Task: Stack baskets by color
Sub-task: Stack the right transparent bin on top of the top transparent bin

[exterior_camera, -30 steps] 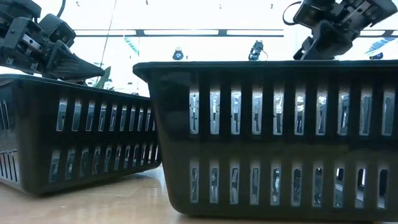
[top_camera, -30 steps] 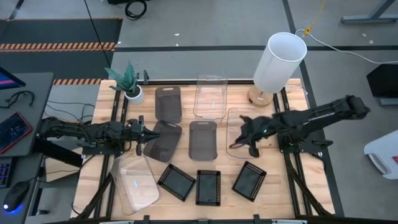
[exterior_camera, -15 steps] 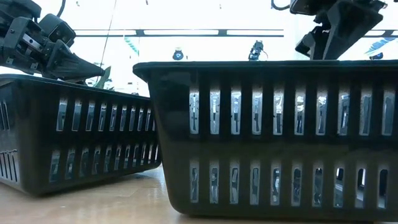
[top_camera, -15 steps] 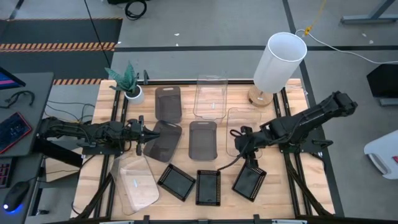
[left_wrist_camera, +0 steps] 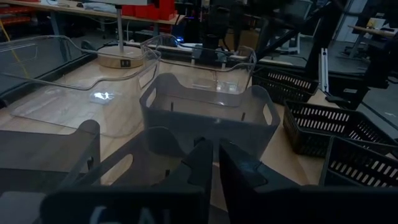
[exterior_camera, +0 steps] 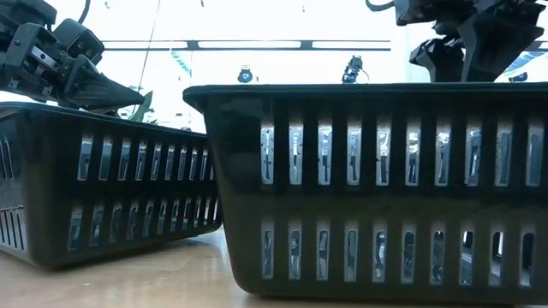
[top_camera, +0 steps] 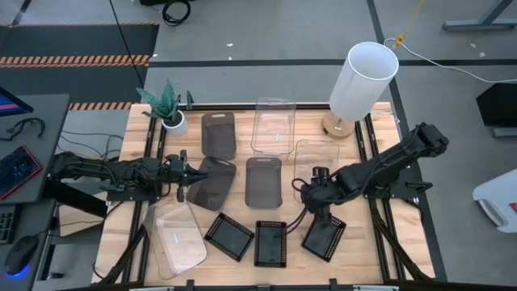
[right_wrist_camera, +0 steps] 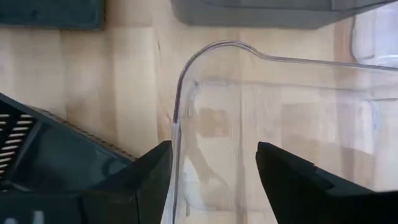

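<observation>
Baskets [top_camera: 277, 125]: clear, smoky grey, black mesh

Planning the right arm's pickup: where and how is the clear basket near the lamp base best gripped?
Probably the clear basket's near-corner rim, from above, one finger inside the wall and one outside. The thin upright wall suits a pinch, and the open right gripper stands right at it.

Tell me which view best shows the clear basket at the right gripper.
The right wrist view: the clear basket fills it, its rim corner between the open right gripper. The high view shows it faintly beside the lamp. The left wrist view shows it distantly; the low view doesn't.
</observation>
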